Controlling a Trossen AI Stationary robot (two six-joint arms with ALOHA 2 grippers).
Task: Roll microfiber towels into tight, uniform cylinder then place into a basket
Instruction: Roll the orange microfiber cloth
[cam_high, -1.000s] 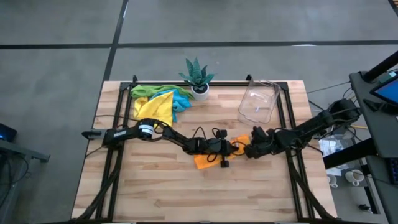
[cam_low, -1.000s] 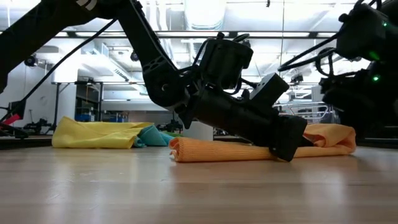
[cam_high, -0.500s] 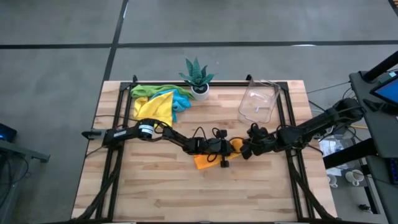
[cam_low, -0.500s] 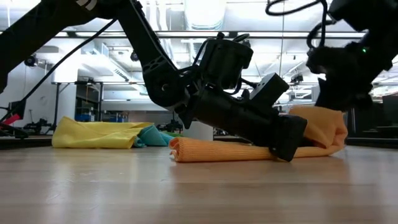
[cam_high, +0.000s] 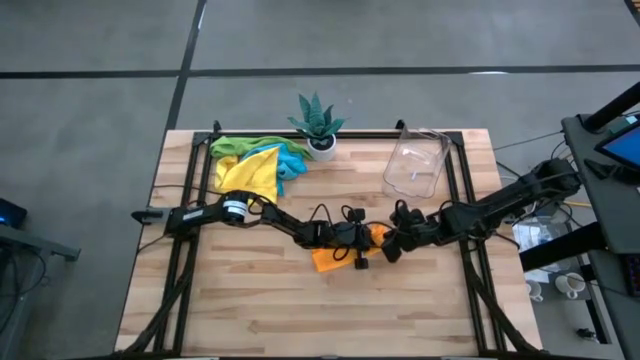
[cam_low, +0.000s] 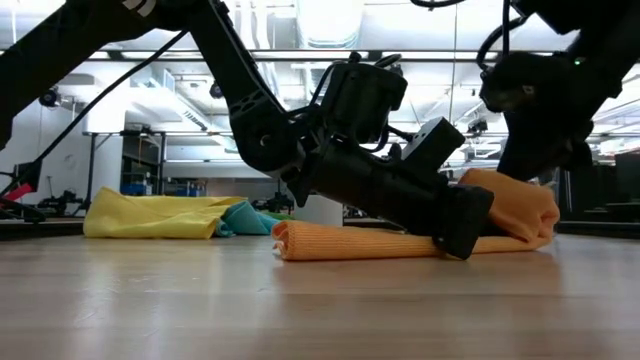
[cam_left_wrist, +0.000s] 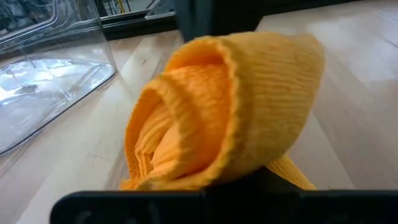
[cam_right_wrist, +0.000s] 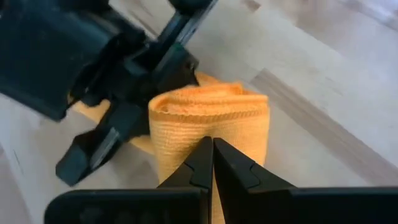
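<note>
An orange towel (cam_high: 332, 258) lies in the middle of the table, its left part flat and long (cam_low: 350, 242). Its right end (cam_low: 515, 205) is raised in a curled hump. My left gripper (cam_low: 458, 238) slants down from the left and lies shut over the towel's middle. My right gripper (cam_right_wrist: 212, 155) comes down from the right and is shut on the raised end. In the left wrist view the curl (cam_left_wrist: 217, 106) stands close in front. More towels (cam_high: 250, 165), yellow, green and blue, lie heaped at the far left. The clear basket (cam_high: 415, 165) stands at the far right. My left gripper presses its shut fingers (cam_low: 450, 225) down on the orange towel's middle, slanting from the table's left and lying across the strip. The towel under them stays on the table. My right gripper pinches the towel's folded right end (cam_right_wrist: 211, 121) between its two fingers, slanting down from the right. That end is lifted and curled over toward my left gripper, while the rest lies on the table.
A green spiky plant in a white pot (cam_high: 318, 128) stands at the far edge between the towel heap and the basket. Bare wood lies along the near half of the table (cam_high: 320, 320).
My right gripper has risen and gone left toward my left gripper, tipping as it went. The orange towel's right end, which lay low on the table, has been lifted and folded over into a hump beside my left fingers. The towel's left part has stayed flat.
</note>
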